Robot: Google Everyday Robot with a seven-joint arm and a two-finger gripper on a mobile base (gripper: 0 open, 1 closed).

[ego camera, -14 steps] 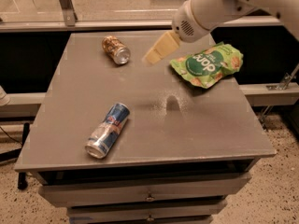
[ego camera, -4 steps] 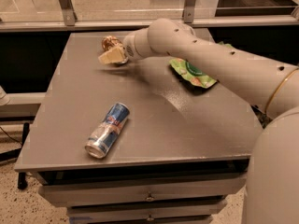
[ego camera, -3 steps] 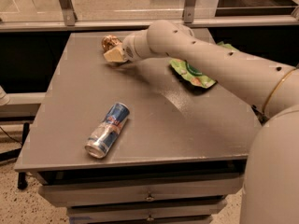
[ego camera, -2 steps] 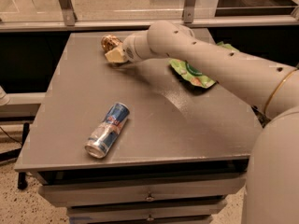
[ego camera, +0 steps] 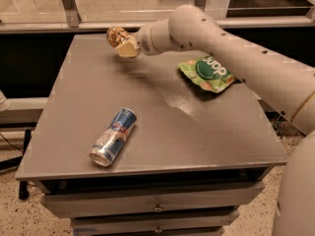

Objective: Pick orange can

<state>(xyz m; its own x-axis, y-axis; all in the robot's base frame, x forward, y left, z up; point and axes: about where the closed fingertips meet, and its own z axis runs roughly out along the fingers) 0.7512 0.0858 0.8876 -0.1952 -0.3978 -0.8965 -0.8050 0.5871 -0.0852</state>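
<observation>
Camera view. Clamping the orange can between the closed fingers of the gripper, over the far left part of the table. Holding it higher than a moment ago: no longer resting on the top, now hanging just above it, casting a blurred shadow below. Judging the grasp as secured and the lift as under way. Leaving the blue can, lying near the front, and the green bag, to the right, well apart and unmoved.
</observation>
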